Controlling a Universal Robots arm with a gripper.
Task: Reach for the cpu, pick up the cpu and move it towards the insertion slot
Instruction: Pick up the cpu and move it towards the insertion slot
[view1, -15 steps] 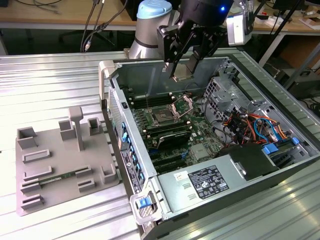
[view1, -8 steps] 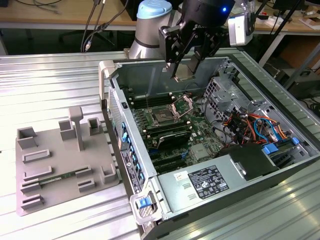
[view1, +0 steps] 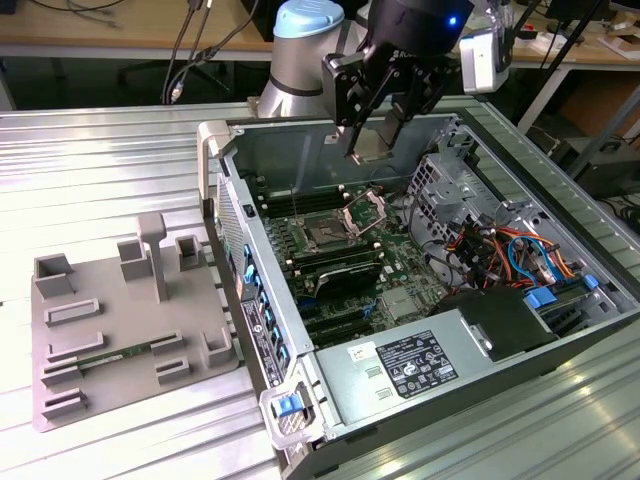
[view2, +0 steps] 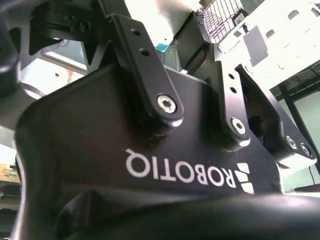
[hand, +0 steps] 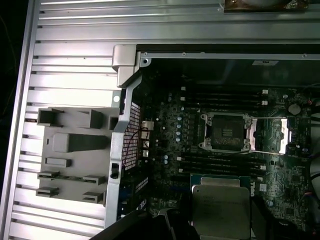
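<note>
- My hand (view1: 378, 125) is clamped on the cpu (hand: 220, 210), upper centre of the exterior view.
- Insertion slot (view1: 328, 236) lies below; I judge keeping the chip level matters.

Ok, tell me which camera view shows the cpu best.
The first wrist view: the cpu appears large there, its silvery top facing the camera, above the circuit board and apart from the insertion slot. In the exterior view it is a small pale square between the gripper fingers, seen at an angle. The second wrist view shows gripper linkage.
</note>
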